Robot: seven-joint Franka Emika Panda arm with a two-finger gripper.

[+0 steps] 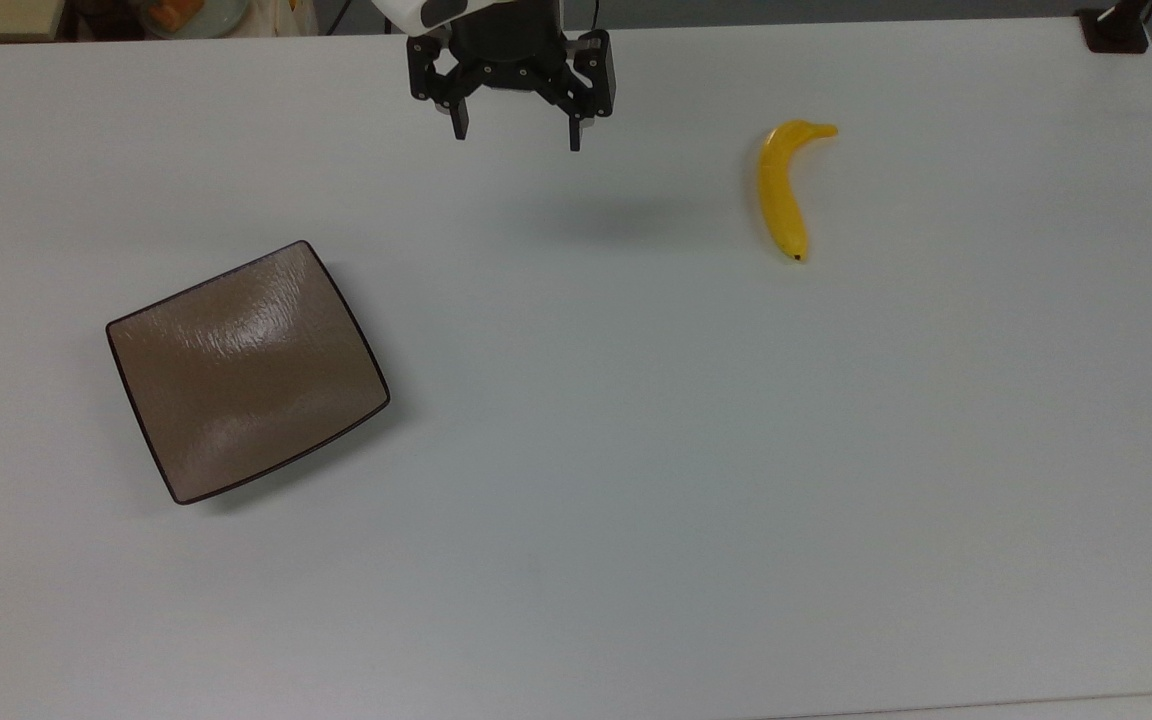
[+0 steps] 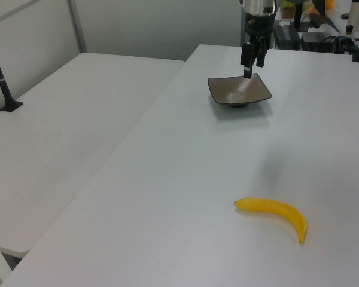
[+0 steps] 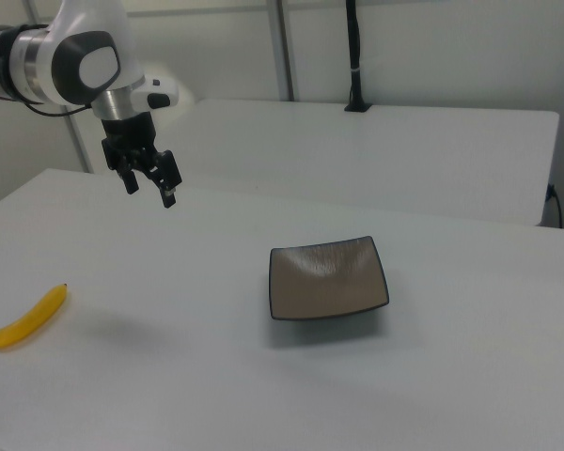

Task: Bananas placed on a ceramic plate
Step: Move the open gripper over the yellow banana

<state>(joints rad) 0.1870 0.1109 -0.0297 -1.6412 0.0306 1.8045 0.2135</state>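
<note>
On the white tabletop [image 1: 576, 500]: one yellow banana [image 1: 782, 190], lying flat toward the top view's right, stem end pointing to the far edge, dark tip toward the near side. Well apart from it, toward the top view's left: a glossy brown square plate [image 1: 246, 370] with a thin dark rim, turned slightly askew, nothing on it. Above the tabletop near the far edge in the top view, roughly between banana and plate: the black gripper [image 1: 516, 135], raised clear of the surface, fingers spread wide, holding nothing, soft shadow beneath on the tabletop. Behind the gripper in the right view: the white arm [image 3: 70, 61]. Beside the main tabletop: a second white table [image 2: 54, 137].
</note>
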